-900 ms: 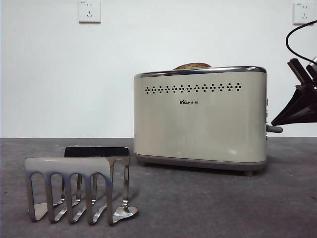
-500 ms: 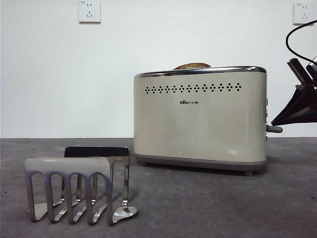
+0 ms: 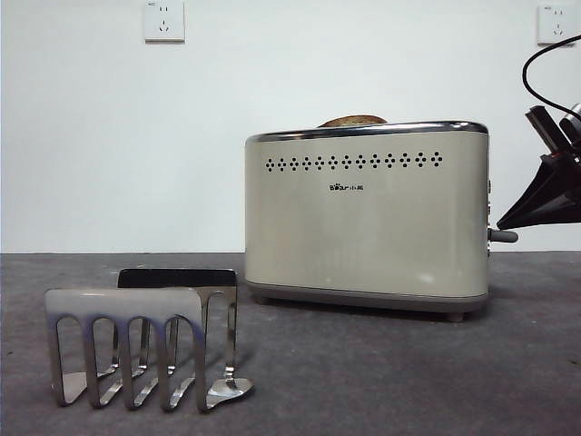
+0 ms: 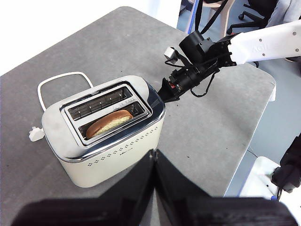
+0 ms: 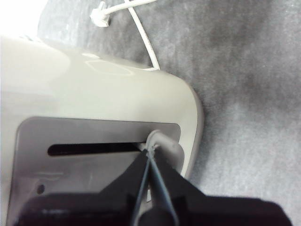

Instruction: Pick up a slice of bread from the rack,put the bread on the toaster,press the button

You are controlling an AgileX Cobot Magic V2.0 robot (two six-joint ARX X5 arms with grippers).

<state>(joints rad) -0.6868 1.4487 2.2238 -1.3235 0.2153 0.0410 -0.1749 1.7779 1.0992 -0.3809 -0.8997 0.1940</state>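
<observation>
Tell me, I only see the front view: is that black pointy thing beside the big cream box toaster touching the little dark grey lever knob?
Observer: Yes. In the right wrist view the right end effector, jaws shut, has its tip on the dark grey lever knob, which sits at the base end of its track.
Operator: Is the bread alone in there?
Observer: The left wrist view shows the brown-crusted slice of bread in one slot of the cream box toaster. The other slot has nothing in it.
Operator: Where's the other arm?
Observer: The left end effector hovers above the toaster, jaws shut, holding nothing.
</observation>
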